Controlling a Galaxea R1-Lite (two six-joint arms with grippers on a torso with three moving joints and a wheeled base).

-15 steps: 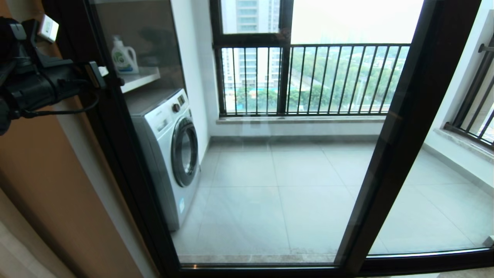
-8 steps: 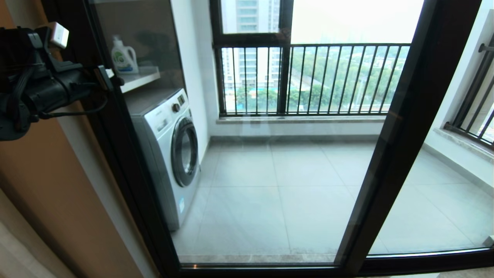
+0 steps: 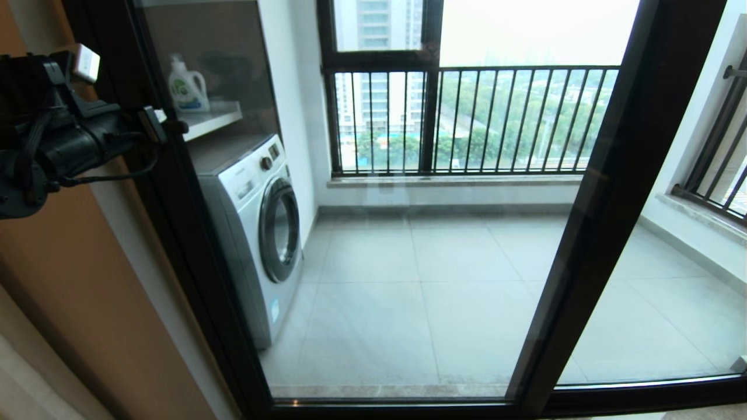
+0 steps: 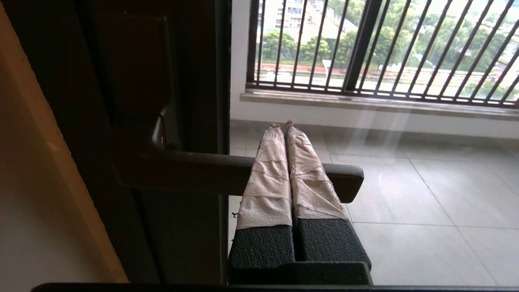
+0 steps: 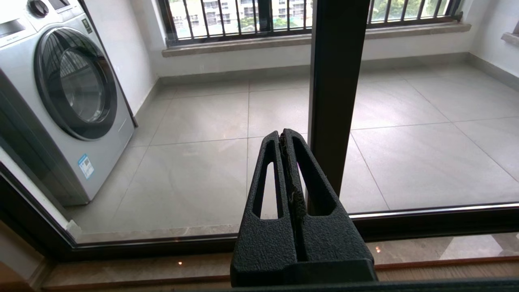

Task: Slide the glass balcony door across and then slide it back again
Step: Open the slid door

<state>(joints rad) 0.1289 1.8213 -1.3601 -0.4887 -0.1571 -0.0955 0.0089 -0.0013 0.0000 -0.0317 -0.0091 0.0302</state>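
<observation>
Since a second ago our left pincer point(image 3: 153, 123) has shifted slightly right along the glass balcony door point(image 3: 373, 233), at its left upright. From the left wrist, our left pincer point(image 4: 283, 125) is closed, its taped fingers point(image 4: 267, 170) lying across the door's handle point(image 4: 202, 172). From the right wrist, our right pincer point(image 5: 284, 134) is closed on nothing, before the door's other upright point(image 5: 336, 81).

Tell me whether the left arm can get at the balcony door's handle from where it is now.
Probably yes. The left pincer is already at the handle of the glass balcony door, its shut fingers lying across the bar near its free end, nothing between them. It is not gripping the bar, though.
</observation>
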